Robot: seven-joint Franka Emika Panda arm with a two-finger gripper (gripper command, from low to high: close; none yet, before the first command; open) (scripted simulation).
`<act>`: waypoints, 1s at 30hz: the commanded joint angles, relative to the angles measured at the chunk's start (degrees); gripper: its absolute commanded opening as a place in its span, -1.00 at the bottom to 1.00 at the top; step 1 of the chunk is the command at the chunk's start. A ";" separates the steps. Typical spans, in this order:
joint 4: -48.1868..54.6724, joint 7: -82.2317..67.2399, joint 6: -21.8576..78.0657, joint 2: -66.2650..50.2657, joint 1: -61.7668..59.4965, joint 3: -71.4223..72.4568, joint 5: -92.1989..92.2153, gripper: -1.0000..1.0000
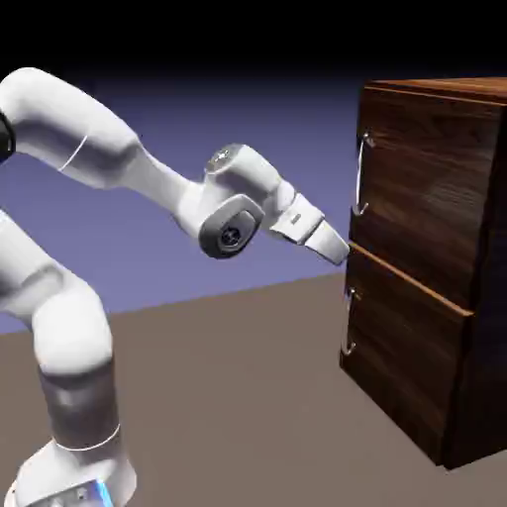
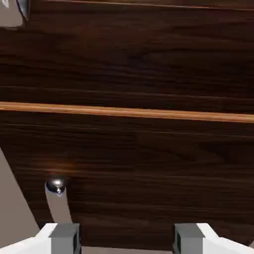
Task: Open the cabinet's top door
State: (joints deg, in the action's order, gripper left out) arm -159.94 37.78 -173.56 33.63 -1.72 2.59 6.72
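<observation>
Nearest the hand cam, two grey fingertips sat at the frame's bottom edge, well apart w/ nothing between them, so the gripper was spread wide and empty. Right behind them dark wood grain of the cabinet filled almost the whole view, crossed by a lighter orange-brown strip marking the seam between the two front panels. A silver handle end showed low on the left of that view, another bit of silver at the top left corner. In the exterior view the white arm reached toward the cabinet, which stood on the brown table near its right side, front facing the robot. The gripper tip was just beside the front at about seam height, near the bottom end of the top door's handle; contact couldn't be made out. The top door looked flush w/ the cabinet body, shut. The lower panel also looked flush.
</observation>
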 commanded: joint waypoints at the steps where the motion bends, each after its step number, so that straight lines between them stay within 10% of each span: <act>1: 0.39 -1.73 0.17 0.36 -0.89 0.96 2.50 0.00; 30: 11.80 -51.96 5.01 10.82 -26.74 28.78 74.77 0.00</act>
State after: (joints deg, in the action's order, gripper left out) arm -148.14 -14.17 -168.55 44.45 -28.45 31.37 81.49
